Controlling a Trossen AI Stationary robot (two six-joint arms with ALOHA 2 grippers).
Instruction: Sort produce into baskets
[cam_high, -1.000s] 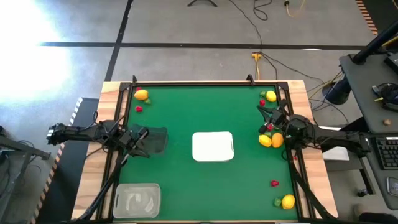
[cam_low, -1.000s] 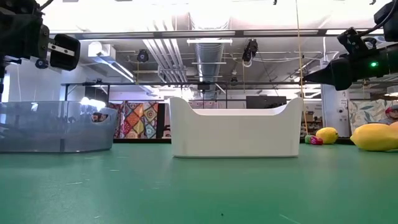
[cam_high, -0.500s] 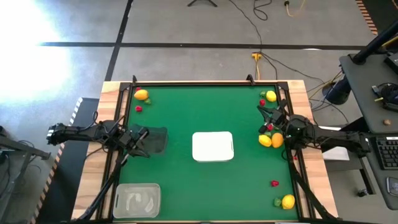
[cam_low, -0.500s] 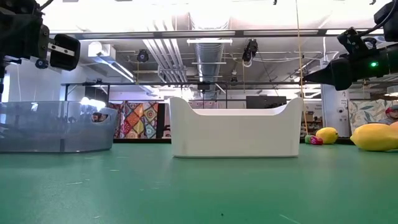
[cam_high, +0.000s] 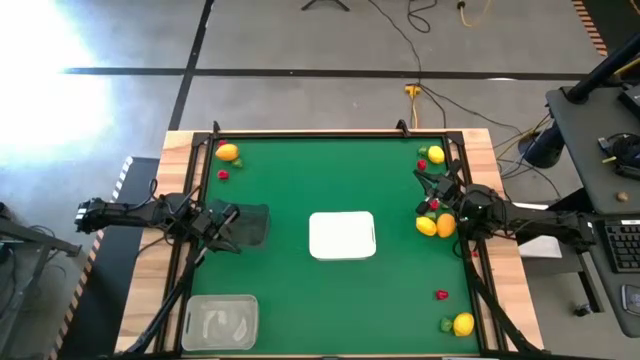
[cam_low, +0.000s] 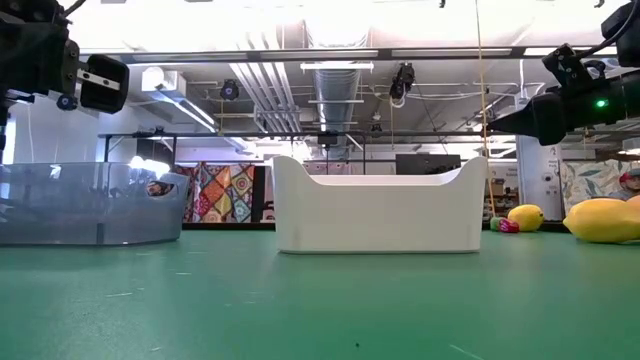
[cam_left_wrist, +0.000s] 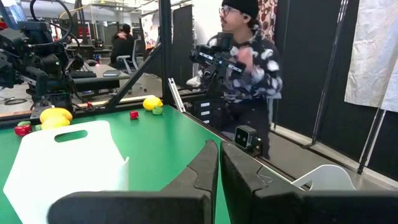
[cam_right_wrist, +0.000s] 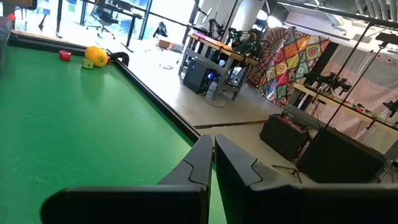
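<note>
White basket (cam_high: 342, 236) sits mid-bench (cam_high: 300, 180). Left end effector (cam_high: 222, 219) hovers over the smoky basket (cam_high: 248, 224) just left of it, fingers clenched. Right end effector (cam_high: 432, 186) is off to its right, also clenched, above two yellow fruits (cam_high: 435, 226). Clear basket (cam_high: 220, 323) is down-left of the white one, other produce in the corners.

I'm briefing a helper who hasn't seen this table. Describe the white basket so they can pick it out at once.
Start from the green table seen from above, with an arm at each side. The white basket sits near the table's middle, between the two arms. Unlike the dark see-through basket by the left arm and the clear basket at the near left corner, it is solid white, with a cut-out handle.
</note>
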